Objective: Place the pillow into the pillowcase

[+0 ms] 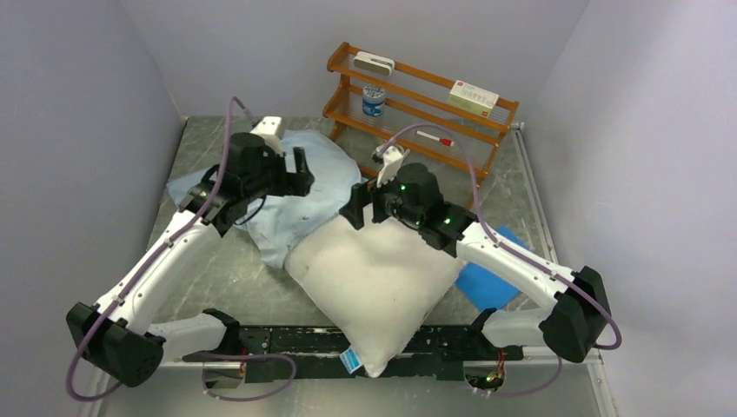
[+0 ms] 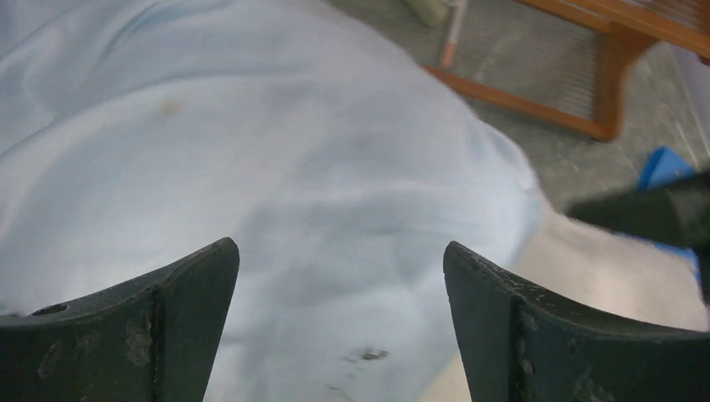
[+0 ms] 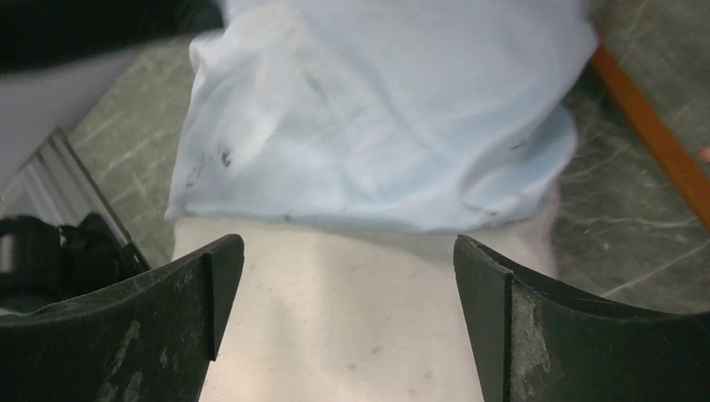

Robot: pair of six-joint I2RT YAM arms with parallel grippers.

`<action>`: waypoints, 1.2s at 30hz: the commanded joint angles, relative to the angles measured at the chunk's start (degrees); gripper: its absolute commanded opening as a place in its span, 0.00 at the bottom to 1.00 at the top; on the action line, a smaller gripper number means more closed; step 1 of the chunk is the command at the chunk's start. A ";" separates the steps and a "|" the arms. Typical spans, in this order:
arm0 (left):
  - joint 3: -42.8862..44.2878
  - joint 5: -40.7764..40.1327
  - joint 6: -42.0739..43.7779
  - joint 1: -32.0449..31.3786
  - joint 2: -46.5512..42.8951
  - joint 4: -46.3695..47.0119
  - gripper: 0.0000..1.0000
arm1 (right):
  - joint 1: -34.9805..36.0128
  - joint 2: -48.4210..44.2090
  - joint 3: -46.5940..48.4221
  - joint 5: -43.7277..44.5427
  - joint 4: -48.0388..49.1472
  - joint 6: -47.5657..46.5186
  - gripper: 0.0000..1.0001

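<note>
Flanking the pillow point(image 1: 374, 278) are a wooden rack point(image 1: 424, 78) and blue sheet point(image 1: 487, 282).

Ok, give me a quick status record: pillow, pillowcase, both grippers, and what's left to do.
pillow: diagonal on the table, mostly bare; far end covered by the pillowcase
pillowcase: crumpled at the far side; cannot tell whether the pillow's end is inside it or just beneath
left gripper: open, over the pillowcase, holding nothing
right gripper: open, over the line where pillow meets pillowcase, holding nothing
remaining: most of the pillow not yet in
</note>
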 commanded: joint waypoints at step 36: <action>-8.54 12.64 3.23 15.73 2.13 -1.44 0.90 | 28.38 30.19 14.11 35.11 -16.74 -12.53 0.38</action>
